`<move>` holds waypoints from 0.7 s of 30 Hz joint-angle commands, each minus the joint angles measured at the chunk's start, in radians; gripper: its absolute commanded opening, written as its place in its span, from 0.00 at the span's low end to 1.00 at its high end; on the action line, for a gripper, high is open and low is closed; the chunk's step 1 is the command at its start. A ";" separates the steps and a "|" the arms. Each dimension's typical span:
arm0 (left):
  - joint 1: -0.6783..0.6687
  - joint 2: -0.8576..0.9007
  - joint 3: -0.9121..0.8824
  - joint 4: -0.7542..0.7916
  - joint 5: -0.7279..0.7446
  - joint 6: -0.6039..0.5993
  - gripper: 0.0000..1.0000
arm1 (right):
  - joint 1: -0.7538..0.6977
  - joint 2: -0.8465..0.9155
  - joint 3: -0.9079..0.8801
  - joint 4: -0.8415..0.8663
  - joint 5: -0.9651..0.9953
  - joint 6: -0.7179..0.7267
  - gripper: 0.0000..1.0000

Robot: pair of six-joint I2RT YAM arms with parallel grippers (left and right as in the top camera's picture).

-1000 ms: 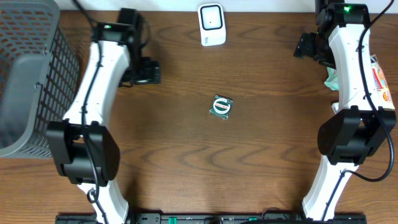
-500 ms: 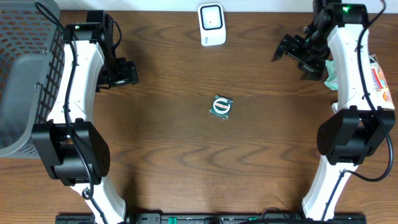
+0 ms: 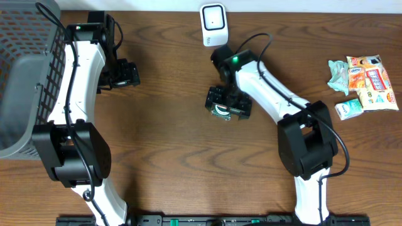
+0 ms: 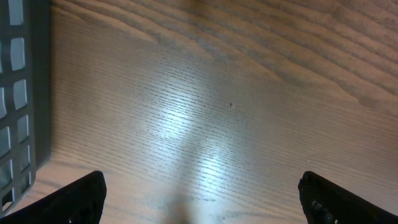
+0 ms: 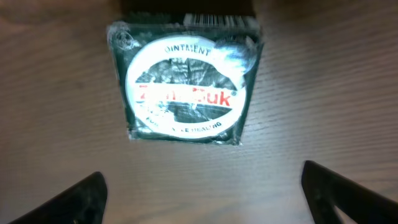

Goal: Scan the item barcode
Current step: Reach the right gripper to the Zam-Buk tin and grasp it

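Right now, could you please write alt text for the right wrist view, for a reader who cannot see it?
A small dark green packet with a round white label reading OINTMENT lies flat on the brown wooden table, a barcode at its top edge. The right gripper is open, its dark fingertips in the bottom corners, clear of the packet.

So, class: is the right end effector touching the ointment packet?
Apart. Right wrist view: bare wood separates the ointment packet from fingers of the right end effector.

One ointment packet (image 5: 186, 84), one white scanner (image 3: 213, 24), one grey plastic basket (image 3: 25, 75), two arms, left arm (image 3: 81, 81) and right arm (image 3: 270, 88), roughly four snack packets (image 3: 370, 81).
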 commanded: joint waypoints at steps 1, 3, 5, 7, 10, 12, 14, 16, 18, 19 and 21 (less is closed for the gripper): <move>0.002 0.006 -0.011 -0.003 -0.009 -0.013 0.98 | 0.028 -0.016 -0.057 0.072 0.034 0.104 0.91; 0.002 0.006 -0.011 -0.003 -0.009 -0.013 0.98 | 0.035 -0.016 -0.089 0.137 0.065 0.105 0.91; 0.002 0.006 -0.011 -0.003 -0.009 -0.013 0.98 | 0.035 -0.016 -0.109 0.171 0.100 0.105 0.86; 0.002 0.006 -0.011 -0.003 -0.009 -0.013 0.98 | 0.033 -0.016 -0.130 0.212 0.112 0.090 0.76; 0.002 0.006 -0.011 -0.003 -0.009 -0.013 0.98 | 0.034 -0.016 -0.167 0.271 0.111 0.064 0.76; 0.002 0.006 -0.011 -0.003 -0.009 -0.013 0.98 | 0.034 -0.016 -0.195 0.308 0.113 0.008 0.76; 0.002 0.006 -0.011 -0.003 -0.009 -0.013 0.98 | 0.032 -0.016 -0.196 0.319 0.115 -0.096 0.75; 0.002 0.006 -0.011 -0.003 -0.009 -0.013 0.98 | 0.027 -0.017 -0.187 0.319 0.114 -0.225 0.72; 0.002 0.006 -0.011 -0.003 -0.009 -0.013 0.98 | 0.014 -0.017 -0.166 0.295 0.115 -0.337 0.66; 0.002 0.006 -0.011 -0.003 -0.009 -0.013 0.98 | -0.001 -0.017 -0.140 0.260 0.115 -0.350 0.59; 0.002 0.006 -0.011 -0.003 -0.009 -0.013 0.98 | -0.018 -0.017 -0.107 0.222 0.114 -0.365 0.42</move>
